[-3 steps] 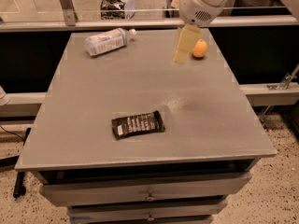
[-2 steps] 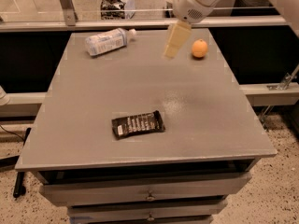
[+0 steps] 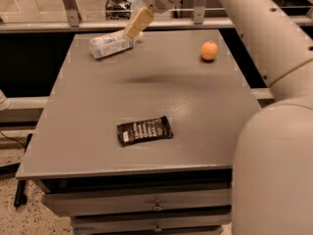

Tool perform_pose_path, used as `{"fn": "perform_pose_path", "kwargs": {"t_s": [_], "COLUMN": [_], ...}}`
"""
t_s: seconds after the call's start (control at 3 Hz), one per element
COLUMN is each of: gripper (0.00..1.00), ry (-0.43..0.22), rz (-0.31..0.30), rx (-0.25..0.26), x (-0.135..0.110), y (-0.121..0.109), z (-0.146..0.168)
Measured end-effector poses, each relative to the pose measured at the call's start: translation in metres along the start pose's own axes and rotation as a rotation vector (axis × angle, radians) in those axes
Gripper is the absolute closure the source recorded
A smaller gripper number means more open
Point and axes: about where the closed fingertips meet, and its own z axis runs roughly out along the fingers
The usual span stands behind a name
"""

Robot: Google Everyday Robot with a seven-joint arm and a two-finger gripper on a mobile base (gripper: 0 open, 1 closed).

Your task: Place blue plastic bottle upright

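Note:
The blue plastic bottle [image 3: 110, 46] lies on its side at the far left of the grey table [image 3: 161, 92], its pale blue-and-white label facing up. Its cap end points right and is covered by my gripper. My gripper [image 3: 137, 23] hangs just above and in front of that right end of the bottle, reaching in from the upper right. I cannot tell whether it touches the bottle.
An orange fruit [image 3: 209, 50] sits at the far right of the table. A black snack packet [image 3: 145, 130] lies flat near the front middle. My white arm [image 3: 274, 53] fills the right side of the view. A railing [image 3: 68, 4] runs behind the table.
My gripper has moved left across the back of the table, from beside the orange fruit to the cap end of the bottle. The bottle, fruit and packet have not moved.

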Motion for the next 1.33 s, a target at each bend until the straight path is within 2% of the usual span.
{"fn": "perform_pose_path", "kwargs": {"t_s": [0.33, 0.67, 1.0, 1.33], "gripper": [0.00, 0.00, 0.00, 0.00], "ry": [-0.080, -0.057, 0.063, 0.164], "rz": [0.007, -0.009, -0.067, -0.097], "rx": [-0.016, -0.078, -0.171, -0.245], "x": [-0.018, -0.018, -0.002, 0.022], "y": [-0.011, -0.006, 0.013, 0.030], "z": [0.048, 0.082, 0.100, 0.104]}}
